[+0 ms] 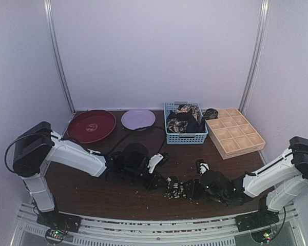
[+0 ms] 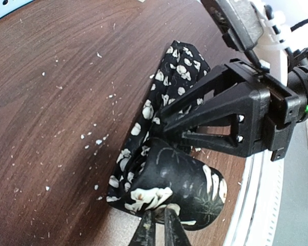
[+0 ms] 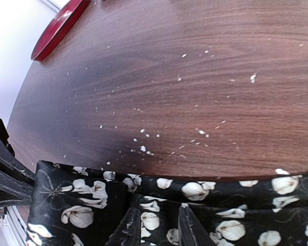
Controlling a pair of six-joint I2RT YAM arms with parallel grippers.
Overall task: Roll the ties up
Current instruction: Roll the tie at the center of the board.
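1. Top view: a tie (image 1: 174, 188) is seen on the dark table (image 1: 92, 189), near the front edge and between the two arms.
2. The left gripper (image 1: 159, 180) is set at the tie's rolled end and the right gripper (image 1: 191, 188) close beside it. How far the fingers are open cannot be told from this view.
3. At the back, a red plate (image 1: 91, 125), a lilac plate (image 1: 138, 119), a blue basket (image 1: 187, 137) and a wooden tray (image 1: 235, 134) are lined up from left to right. More ties (image 1: 184, 120) are heaped in the basket, well apart from the tie on the table.
4. Left wrist view: the left gripper (image 2: 157, 230) is seen at the bottom edge. Its fingers are drawn almost together, and the rolled end of the tie (image 2: 174, 187) is pinched between them.
5. The unrolled part of the tie is spread flat up and away from the roll. The black fingers (image 2: 195, 110) of the right gripper are parted over it just above the roll.
6. Right wrist view: the tie (image 3: 220, 195) is laid across the bottom of the picture. The right gripper (image 3: 156, 228) is held a little apart, with the tie lying loose between its fingers.
7. Part of the left gripper (image 3: 5, 177) is seen at the left edge, touching the tie's end. The red plate (image 3: 59, 28) is seen at the far top left.
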